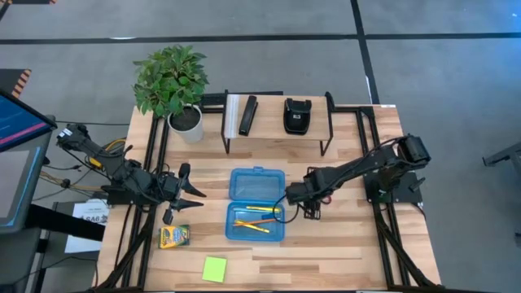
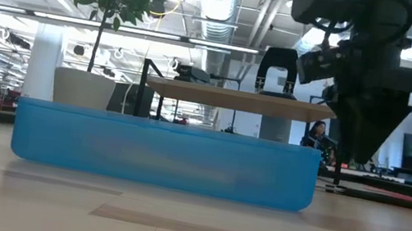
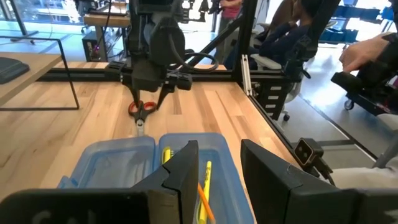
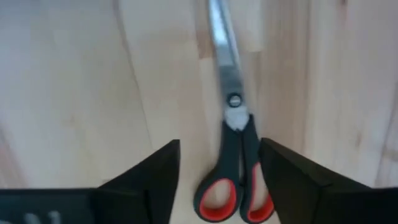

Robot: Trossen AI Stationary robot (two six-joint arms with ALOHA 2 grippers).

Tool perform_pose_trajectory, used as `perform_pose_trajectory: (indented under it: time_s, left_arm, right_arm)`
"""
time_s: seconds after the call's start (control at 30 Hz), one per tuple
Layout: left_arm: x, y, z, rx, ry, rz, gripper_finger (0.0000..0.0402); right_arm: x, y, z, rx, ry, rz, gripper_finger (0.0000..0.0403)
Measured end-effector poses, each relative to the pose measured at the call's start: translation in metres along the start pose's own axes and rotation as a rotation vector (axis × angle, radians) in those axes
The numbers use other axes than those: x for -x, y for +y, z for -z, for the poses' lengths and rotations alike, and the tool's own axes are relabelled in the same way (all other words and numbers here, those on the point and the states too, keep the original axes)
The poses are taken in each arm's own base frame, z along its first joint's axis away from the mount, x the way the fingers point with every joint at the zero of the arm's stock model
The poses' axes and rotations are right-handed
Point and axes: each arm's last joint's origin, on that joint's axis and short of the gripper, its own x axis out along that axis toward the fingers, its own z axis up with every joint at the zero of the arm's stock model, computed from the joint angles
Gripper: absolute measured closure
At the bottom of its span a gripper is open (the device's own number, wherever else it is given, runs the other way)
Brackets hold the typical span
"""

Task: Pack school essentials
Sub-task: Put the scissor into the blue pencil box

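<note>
The right gripper (image 1: 295, 198) is down low over the scissors (image 4: 230, 168), just beside the right edge of the blue case (image 1: 257, 204). Its fingers (image 4: 155, 171) stand apart, one on either side of the red-and-black handles, and I see no grip on them; the scissors lie flat on the desk (image 1: 342, 252) with the blade pointing away from the wrist.

The case lies open in the middle of the desk. In its near half are orange and yellow pencils (image 1: 254, 220), slanting across one another. From table height only its long blue wall shows, with the right gripper hanging just past its right end.

The left gripper (image 1: 189, 193) waits to the left of the case, aimed toward it. Its fingers (image 3: 186, 171) have a narrow gap between them and nothing in it.

Just below that gripper lies the green-yellow crayon box (image 1: 174, 237); there is print on its face, but I cannot read it. The lime sticky-note pad (image 1: 215, 268) sits nearer the front edge, well apart from the case.

At the back, a low shelf (image 1: 277, 130) carries a black bar (image 1: 247, 115) and a black hole punch, with a potted plant (image 1: 172, 81) to its left.
</note>
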Motion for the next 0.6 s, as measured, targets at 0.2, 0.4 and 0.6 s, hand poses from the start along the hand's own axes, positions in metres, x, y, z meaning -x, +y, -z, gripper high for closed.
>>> perform_pose_trajectory:
  time_s: [0.2,0.4,0.6]
  left_arm:
    - [0.000,0.000,0.000,0.001,-0.002,-0.002,0.0294]
    - [0.000,0.000,0.000,0.001,-0.001,-0.002,0.0294]
    - [0.000,0.000,0.000,0.000,-0.001,-0.002,0.0294]
  right_arm:
    - [-0.004,-0.007,-0.001,-0.018,0.004,0.002,0.0123]
    - [-0.030,-0.023,0.011,-0.059,0.058,-0.009,0.0122]
    - [-0.047,-0.028,0.014,-0.036,0.007,-0.027,0.0122]
